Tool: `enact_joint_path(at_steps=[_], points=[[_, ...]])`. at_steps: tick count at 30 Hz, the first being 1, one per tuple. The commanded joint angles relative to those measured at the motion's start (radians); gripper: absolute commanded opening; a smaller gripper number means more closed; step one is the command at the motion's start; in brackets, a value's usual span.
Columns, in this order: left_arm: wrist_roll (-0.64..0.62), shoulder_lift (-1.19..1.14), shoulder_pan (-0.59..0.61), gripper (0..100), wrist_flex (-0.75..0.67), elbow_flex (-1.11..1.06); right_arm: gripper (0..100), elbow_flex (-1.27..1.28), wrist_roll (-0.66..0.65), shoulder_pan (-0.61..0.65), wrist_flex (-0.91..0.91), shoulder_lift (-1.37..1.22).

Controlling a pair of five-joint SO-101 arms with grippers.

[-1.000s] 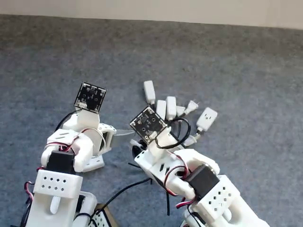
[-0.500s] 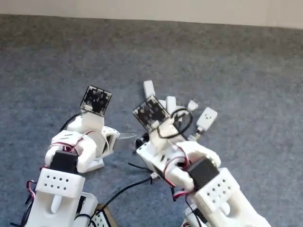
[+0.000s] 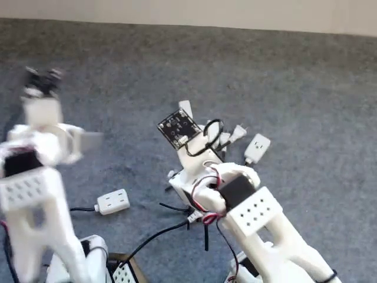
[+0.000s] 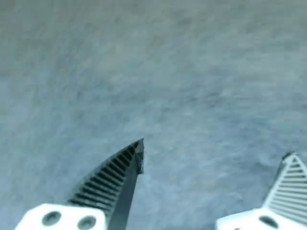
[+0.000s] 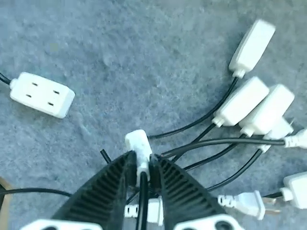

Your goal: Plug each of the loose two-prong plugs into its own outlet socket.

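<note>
In the right wrist view my right gripper (image 5: pixel 142 161) is shut on a small white plug (image 5: pixel 136 142) whose black cord runs back between the fingers. A white outlet socket (image 5: pixel 42 95) (image 3: pixel 113 201) with two slot pairs lies by itself on the grey carpet. Beyond the held plug, several white sockets (image 5: pixel 240 100) and a loose two-prong plug (image 5: pixel 247 203) lie tangled in black cords; the high view shows this cluster (image 3: pixel 257 147) ahead of the right arm. My left gripper (image 4: pixel 213 160) is open over bare carpet, on the left arm (image 3: pixel 41 147) raised at the far left.
Black cords (image 3: pixel 154 236) trail across the carpet between the arm bases. A brown board corner (image 3: pixel 128 263) lies at the near edge. Open carpet (image 3: pixel 283 76) stretches beyond the cluster.
The left arm has risen and swung far to the left, uncovering the lone white socket on the carpet. The right arm has barely moved.
</note>
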State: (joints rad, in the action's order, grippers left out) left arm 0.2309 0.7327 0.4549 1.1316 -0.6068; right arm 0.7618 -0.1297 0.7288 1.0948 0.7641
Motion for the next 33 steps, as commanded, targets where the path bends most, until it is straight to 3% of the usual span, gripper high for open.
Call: enact_joint_path(at_steps=[1, 8, 13, 19, 33], points=[[0.009, -0.329, 0.197, 41, 0.147, 0.355, 0.5, -0.151, 0.052, 0.041, 0.079, -0.101], [0.009, -0.677, 0.380, 41, 0.302, 0.768, 0.6, -0.507, 0.242, 0.137, 0.257, -0.403], [0.012, -0.809, 0.479, 41, 0.299, 0.923, 0.6, -0.694, 0.621, 0.209, 0.263, -0.593], [0.012, -1.010, 0.585, 41, 0.221, 1.035, 0.6, -0.788, 0.784, 0.265, 0.305, -0.736], [0.012, -1.374, 0.628, 41, 0.215, 1.369, 0.5, -0.978, 0.838, 0.308, 0.387, -0.954]])
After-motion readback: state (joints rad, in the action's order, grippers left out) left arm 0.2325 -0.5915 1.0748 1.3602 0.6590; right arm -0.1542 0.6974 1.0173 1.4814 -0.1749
